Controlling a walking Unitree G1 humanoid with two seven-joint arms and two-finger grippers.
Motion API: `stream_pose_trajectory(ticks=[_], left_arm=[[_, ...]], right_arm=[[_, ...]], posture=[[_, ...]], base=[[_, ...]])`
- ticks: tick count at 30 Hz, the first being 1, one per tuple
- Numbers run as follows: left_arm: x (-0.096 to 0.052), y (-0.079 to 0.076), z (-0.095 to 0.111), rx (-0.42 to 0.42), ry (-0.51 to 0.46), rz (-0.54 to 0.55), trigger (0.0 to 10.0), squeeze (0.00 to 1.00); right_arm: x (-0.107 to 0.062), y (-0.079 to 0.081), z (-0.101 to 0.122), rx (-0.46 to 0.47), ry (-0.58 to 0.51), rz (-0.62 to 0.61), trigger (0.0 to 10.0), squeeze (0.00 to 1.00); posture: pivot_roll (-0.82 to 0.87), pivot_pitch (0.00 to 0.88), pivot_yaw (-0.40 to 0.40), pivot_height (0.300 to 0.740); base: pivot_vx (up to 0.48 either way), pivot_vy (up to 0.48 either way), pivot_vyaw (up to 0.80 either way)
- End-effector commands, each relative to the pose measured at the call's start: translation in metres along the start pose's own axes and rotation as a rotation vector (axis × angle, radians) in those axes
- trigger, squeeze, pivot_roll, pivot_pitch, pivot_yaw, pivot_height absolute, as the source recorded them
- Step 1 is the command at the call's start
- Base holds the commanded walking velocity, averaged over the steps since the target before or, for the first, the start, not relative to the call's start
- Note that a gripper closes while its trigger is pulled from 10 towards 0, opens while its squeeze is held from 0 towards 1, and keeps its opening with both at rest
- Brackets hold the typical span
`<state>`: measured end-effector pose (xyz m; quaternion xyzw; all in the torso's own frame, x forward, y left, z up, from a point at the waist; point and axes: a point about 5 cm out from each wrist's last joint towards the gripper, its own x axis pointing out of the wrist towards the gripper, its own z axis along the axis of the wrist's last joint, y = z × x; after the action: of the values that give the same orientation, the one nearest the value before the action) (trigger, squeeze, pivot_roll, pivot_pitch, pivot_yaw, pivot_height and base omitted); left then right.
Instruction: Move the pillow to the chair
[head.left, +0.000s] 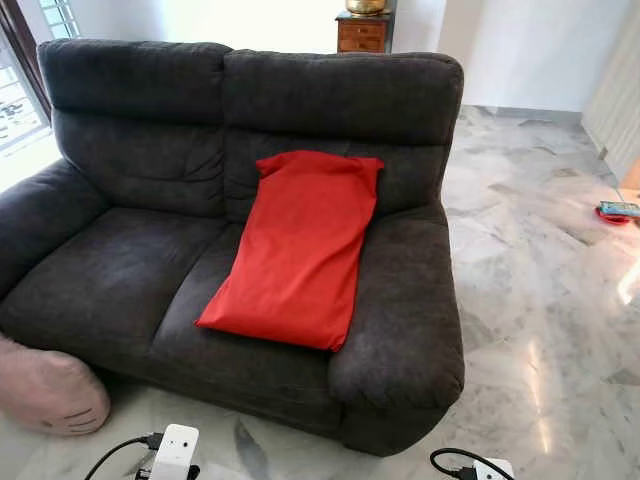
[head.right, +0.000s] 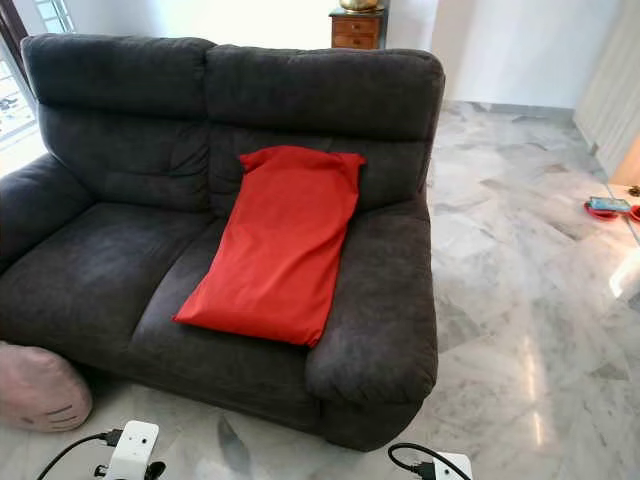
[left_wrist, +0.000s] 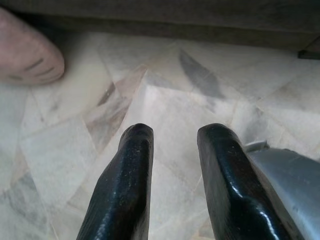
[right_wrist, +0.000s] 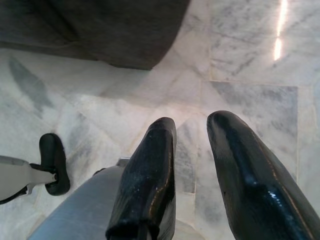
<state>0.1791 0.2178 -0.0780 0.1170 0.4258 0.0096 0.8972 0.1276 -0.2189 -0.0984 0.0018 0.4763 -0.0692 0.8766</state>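
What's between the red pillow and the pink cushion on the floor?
Only bare sofa seat, per the left eye view, between red pillow and pink cushion.

Red pillow (head.left: 297, 250), slanted against dark sofa's (head.left: 130, 250) backrest, beside its right armrest.

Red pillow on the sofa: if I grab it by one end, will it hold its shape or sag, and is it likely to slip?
The red pillow drapes from backrest to seat of the sofa, following the bend, so it will probably sag when lifted by one end. It looks thin and flat, so likely light. Its smooth cover may slide in a shallow pinch.
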Motion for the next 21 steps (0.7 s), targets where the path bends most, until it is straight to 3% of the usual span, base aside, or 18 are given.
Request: stream_pose_trajectory(ticks=[1,21], left_arm=[[-0.001,0.001,-0.007,-0.008,0.031,-0.003,10.0,0.0],[-0.006,0.005,-0.025,0.005,0.095,-0.002,10.0,0.0]], right_arm=[[0.0,0.003,-0.001,-0.001,0.011,0.009,10.0,0.0],[-0.001,0.0,-0.005,0.026,0.03,-0.005,10.0,0.0]], posture=[[-0.07,0.0,0.021,0.74],[-0.07,0.0,0.022,0.74]], base=[[0.0,0.251,0.0],[0.0,0.271,0.0]])
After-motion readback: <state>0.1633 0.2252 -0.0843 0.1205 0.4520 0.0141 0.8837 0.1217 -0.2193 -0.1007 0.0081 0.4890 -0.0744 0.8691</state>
